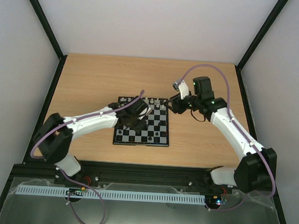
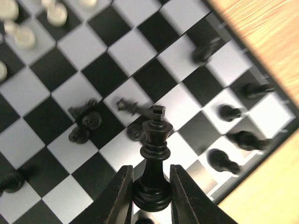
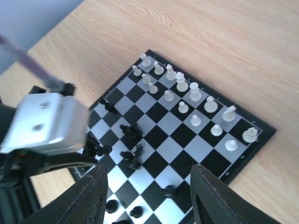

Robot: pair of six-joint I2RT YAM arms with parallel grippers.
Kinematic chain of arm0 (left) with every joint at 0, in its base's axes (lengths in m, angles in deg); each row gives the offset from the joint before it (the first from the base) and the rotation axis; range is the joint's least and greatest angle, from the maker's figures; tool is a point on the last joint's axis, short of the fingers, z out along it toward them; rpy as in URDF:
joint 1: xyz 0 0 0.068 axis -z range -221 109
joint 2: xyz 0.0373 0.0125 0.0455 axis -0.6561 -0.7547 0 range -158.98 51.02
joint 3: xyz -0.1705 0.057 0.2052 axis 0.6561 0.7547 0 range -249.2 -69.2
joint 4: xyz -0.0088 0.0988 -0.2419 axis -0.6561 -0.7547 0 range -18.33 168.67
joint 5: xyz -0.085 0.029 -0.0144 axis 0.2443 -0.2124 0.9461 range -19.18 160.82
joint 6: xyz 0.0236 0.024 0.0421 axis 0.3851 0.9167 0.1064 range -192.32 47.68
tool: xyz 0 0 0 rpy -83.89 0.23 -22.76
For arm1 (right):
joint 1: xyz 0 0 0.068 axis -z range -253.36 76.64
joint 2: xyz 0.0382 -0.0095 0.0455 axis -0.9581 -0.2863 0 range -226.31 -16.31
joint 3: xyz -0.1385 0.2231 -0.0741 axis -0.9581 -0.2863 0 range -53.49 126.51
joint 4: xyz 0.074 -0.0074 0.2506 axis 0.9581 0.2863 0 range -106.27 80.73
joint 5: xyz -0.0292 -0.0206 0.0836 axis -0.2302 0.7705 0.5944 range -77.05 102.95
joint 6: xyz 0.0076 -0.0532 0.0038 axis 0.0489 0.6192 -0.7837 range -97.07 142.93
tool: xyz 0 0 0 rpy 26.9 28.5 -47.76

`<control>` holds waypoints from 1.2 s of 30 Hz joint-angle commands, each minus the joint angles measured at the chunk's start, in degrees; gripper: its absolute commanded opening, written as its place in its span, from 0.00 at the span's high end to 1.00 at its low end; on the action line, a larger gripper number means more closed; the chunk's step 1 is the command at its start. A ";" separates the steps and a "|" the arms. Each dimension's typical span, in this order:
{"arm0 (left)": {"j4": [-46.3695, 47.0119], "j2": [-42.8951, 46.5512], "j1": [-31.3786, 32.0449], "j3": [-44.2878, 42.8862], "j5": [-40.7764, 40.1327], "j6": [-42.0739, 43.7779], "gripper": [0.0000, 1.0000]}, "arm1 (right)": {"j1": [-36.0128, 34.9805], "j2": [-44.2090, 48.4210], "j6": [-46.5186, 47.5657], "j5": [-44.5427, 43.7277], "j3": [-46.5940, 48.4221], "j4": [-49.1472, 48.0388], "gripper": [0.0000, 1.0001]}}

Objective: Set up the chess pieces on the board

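Both reach to board [image 2: 117, 51] | left end effector [image 2: 152, 189] pinches black king [image 2: 156, 149] | right end effector [image 3: 150, 179] gapes, empty

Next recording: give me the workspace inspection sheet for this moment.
Surface: wooden table, light grain.
Job's things: board flat mid-table; white pieces standing in roughly two rows along one edge; some black pieces toppled mid-board, others standing near the opposite edge.
Clutter: nothing seen.
Grippers: left gripper shut on the black king, upright; right gripper open, empty, by the board's black end.
Cables: purple cables loop along both arms.
Surroundings: pale walls, black frame.
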 commanded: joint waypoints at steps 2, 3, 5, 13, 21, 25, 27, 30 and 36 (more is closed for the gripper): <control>12.79 9.71 1.66 5.42 4.35 5.58 0.90 | 1.56 -6.26 -4.54 11.36 5.57 10.86 0.50; 14.08 11.10 1.79 6.43 4.75 6.16 0.90 | 1.53 -7.39 -4.59 12.84 6.32 11.90 0.50; 15.81 13.20 1.99 7.92 5.10 6.70 0.90 | 1.52 -10.04 -4.54 16.17 8.18 14.36 0.50; 16.27 15.14 3.12 8.24 5.62 7.34 0.89 | 0.33 -17.05 -3.49 25.03 11.56 20.04 0.50; 16.03 15.62 3.55 8.23 5.70 7.45 0.89 | -4.41 -18.64 -3.18 25.08 12.27 20.47 0.51; 16.09 15.85 3.60 8.20 5.70 7.46 0.89 | -5.59 -19.53 -3.47 24.99 12.46 20.19 0.54; 16.17 15.91 3.55 8.29 5.70 7.45 0.89 | -5.64 -19.84 -3.48 25.26 12.47 20.21 0.58; 16.18 15.91 3.68 8.32 5.68 7.45 0.89 | -5.64 -20.00 -3.48 25.53 12.40 20.09 0.68; 16.09 15.55 3.65 8.22 4.91 7.19 0.88 | -5.73 -19.23 -3.56 25.32 11.44 19.35 0.80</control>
